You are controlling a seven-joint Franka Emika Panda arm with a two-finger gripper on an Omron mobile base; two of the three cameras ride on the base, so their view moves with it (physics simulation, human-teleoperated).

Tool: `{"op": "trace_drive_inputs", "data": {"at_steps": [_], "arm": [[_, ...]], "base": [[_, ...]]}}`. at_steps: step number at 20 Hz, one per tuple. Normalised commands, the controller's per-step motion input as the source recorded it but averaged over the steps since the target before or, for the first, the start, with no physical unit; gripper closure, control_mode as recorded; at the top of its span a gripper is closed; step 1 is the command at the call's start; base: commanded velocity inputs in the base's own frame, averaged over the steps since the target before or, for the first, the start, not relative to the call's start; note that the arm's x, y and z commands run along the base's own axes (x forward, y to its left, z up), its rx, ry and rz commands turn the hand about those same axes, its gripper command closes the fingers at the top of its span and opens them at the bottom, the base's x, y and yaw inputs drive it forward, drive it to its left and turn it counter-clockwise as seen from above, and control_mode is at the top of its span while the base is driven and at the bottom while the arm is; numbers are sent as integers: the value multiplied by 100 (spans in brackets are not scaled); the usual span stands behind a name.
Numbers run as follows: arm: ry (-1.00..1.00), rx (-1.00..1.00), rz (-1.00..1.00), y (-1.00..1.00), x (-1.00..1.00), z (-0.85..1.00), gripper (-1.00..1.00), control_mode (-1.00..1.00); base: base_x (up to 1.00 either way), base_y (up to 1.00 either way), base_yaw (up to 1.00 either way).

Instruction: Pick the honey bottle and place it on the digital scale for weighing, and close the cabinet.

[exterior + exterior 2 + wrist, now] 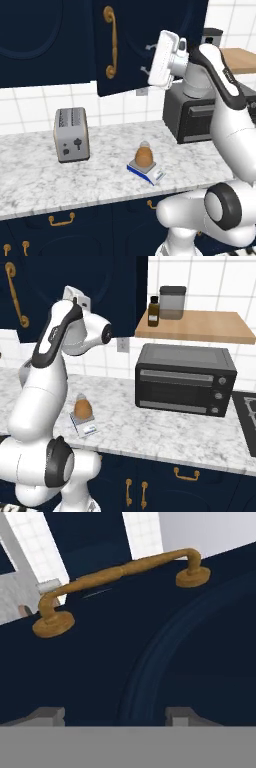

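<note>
The cabinet door stands ajar, its brass handle close before the gripper; the fingers are spread apart, holding nothing; on the counter, the honey bottle sits on the scale.
</note>
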Motion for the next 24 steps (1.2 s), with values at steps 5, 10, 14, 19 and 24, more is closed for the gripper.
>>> {"op": "trace_drive_inputs", "data": {"at_steps": [5, 10, 14, 19, 24], "arm": [[2, -3, -12, 8, 99, -15, -100, -100], [0, -1, -9, 0, 98, -42, -100, -100], [0, 0, -10, -5, 74, -28, -100, -100], [0, 0, -10, -19, 1, -6, -100, -100], [0, 0, -7, -25, 10, -44, -100, -100]], "base": [[0, 0, 0], [0, 0, 0], [0, 0, 0], [0, 0, 0], [0, 0, 0]]}}
